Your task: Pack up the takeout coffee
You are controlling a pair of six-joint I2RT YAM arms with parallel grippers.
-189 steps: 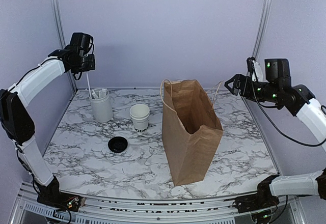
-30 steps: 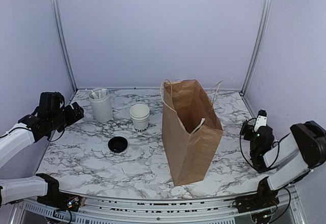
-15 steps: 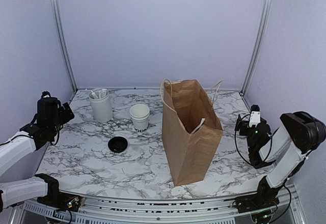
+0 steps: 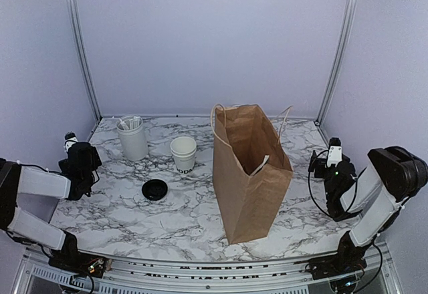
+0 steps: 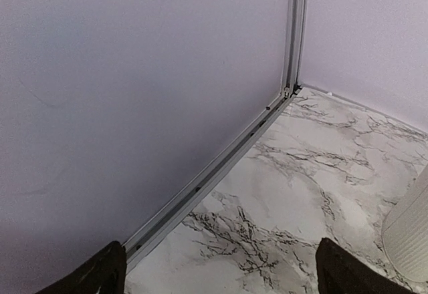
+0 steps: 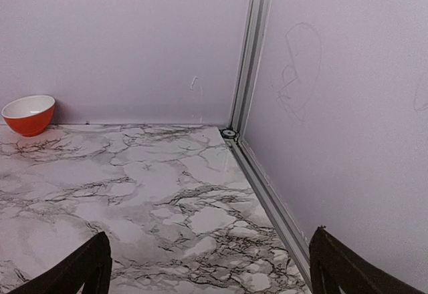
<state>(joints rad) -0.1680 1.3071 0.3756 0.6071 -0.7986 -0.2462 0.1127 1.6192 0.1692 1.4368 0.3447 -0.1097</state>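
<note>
paper cup (image 4: 183,154): upright, mouth up, axis vertical | lid (image 4: 154,189): flat on table (image 4: 180,224), apart | left gripper (image 5: 221,272): spread, empty | right gripper (image 6: 210,267): spread, empty

tall bag (image 4: 251,174) centre-right, holder (image 4: 132,141) near cup (image 4: 183,154)

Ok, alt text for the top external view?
An open brown paper bag stands upright on a marble table; left of it sit a white cup, a black lid and a holder of packets. The left gripper and right gripper sit low at the sides, open and empty.
</note>
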